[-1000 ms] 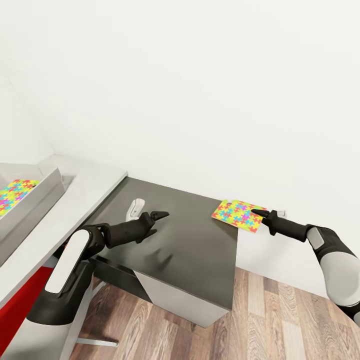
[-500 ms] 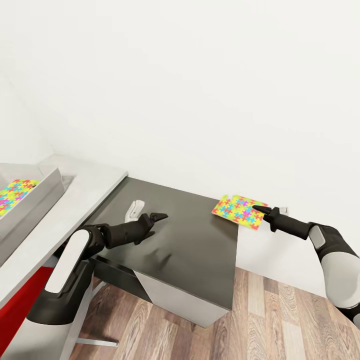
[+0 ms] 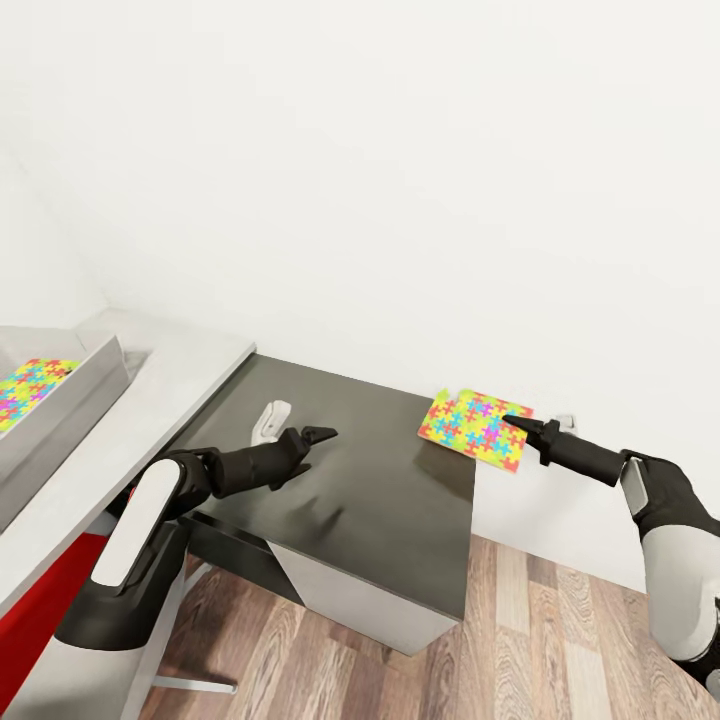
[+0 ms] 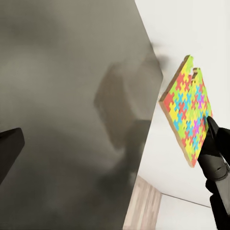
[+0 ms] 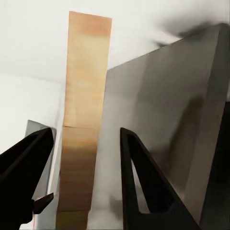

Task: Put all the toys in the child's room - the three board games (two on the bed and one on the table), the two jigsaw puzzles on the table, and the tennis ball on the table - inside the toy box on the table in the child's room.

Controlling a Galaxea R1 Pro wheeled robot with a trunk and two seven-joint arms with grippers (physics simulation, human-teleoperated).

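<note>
The right gripper (image 3: 516,424) holds a jigsaw puzzle (image 3: 475,429) by its right edge, above the far right corner of the dark table (image 3: 380,520). The puzzle is tilted and clear of the tabletop, with part of it out past the table's right edge. In the right wrist view the puzzle (image 5: 82,129) shows edge-on as a thin tan slab between the two fingers (image 5: 139,177), which stand on either side of it; whether both press on it cannot be told there. In the left wrist view the puzzle's (image 4: 188,115) coloured face hangs beside the table edge with the right gripper (image 4: 211,132) at its side.

The left gripper (image 3: 318,434) hovers over the middle of the table, well apart from the puzzle; how wide it stands cannot be told. The small white object (image 3: 270,418) just beyond it is part of the left arm's wrist.

At far left a grey toy box (image 3: 70,415) sits on a pale table (image 3: 190,365), with a second puzzle (image 3: 25,390) inside. Bare tabletop lies between the two arms, and wood floor (image 3: 560,640) lies to the right.
</note>
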